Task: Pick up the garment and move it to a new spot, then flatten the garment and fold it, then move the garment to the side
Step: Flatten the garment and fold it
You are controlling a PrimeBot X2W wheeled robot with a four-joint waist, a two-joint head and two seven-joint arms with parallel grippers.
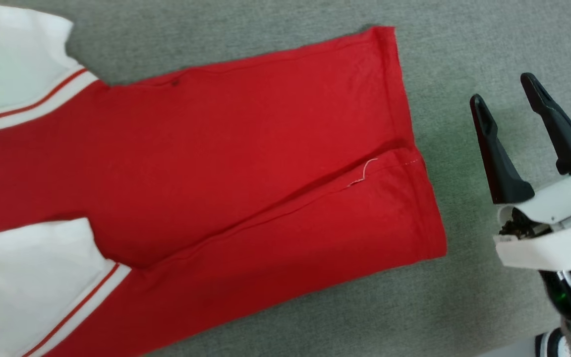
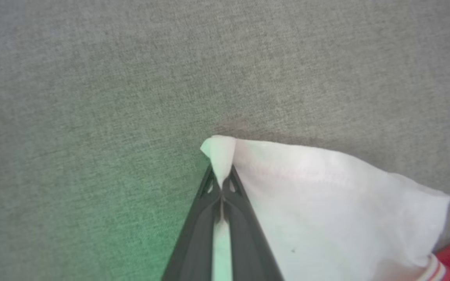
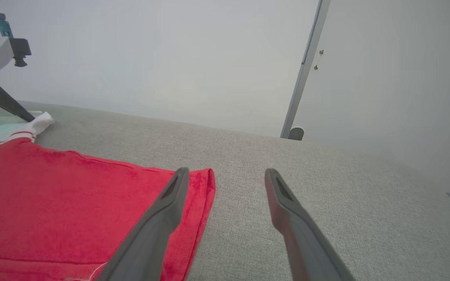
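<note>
Prob. a bare lab/test rm: wide grey fabric-covered surface, plain pale wall right behind it, slim metal post w/ round foot at its far edge.

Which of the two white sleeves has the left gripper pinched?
The upper sleeve, at the head view's top left, green-lit: the left gripper is shut on its corner. The lower sleeve lies free.

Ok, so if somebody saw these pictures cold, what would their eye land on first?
The bright red garment, spread over the grey fabric surface across the head view. Then the left gripper, pinched shut on a corner of the white sleeve in the left wrist view, and the right gripper, open and apart from the hem at the head view's right.
</note>
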